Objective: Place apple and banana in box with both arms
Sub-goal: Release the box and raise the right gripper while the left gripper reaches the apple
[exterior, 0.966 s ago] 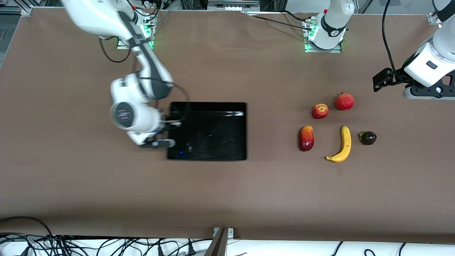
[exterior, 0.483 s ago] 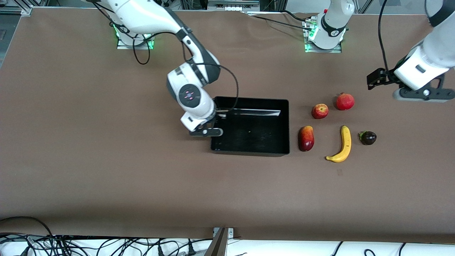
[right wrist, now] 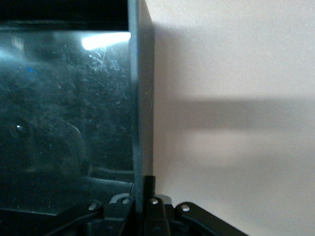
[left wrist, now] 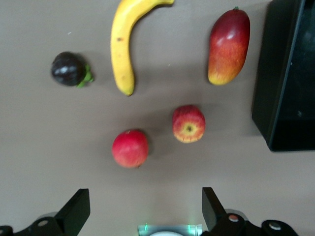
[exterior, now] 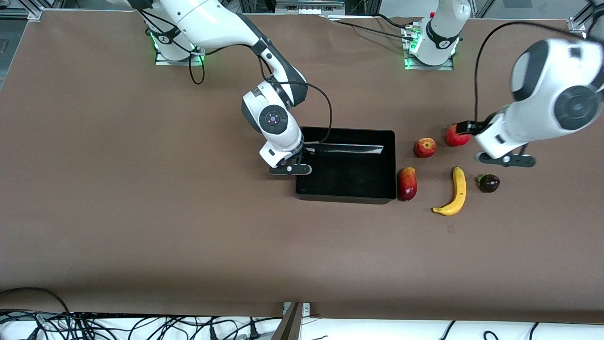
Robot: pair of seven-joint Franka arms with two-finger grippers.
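The black box [exterior: 347, 197] rests mid-table, and my right gripper [exterior: 298, 163] is shut on its end wall [right wrist: 139, 98] at the right arm's end; the right wrist view has the fingers [right wrist: 149, 183] pinching that wall. The apple [exterior: 424, 147] lies past the box's other end, with the banana [exterior: 454, 191] nearer the front camera. My left gripper [exterior: 467, 127] hangs open over the table beside a round red fruit [exterior: 457, 138], holding nothing. The left wrist view takes in the apple [left wrist: 188, 123], the banana [left wrist: 123, 44] and the box corner [left wrist: 290, 73].
A red-yellow mango-like fruit [exterior: 406, 183] lies right beside the box's wall toward the left arm's end. A small dark purple fruit [exterior: 489, 182] sits beside the banana. Both arm bases stand along the table's back edge.
My right arm has dragged the box toward the left arm's end, up to the mango-like fruit. My left arm has swung in from the table's end to hang by the round red fruit.
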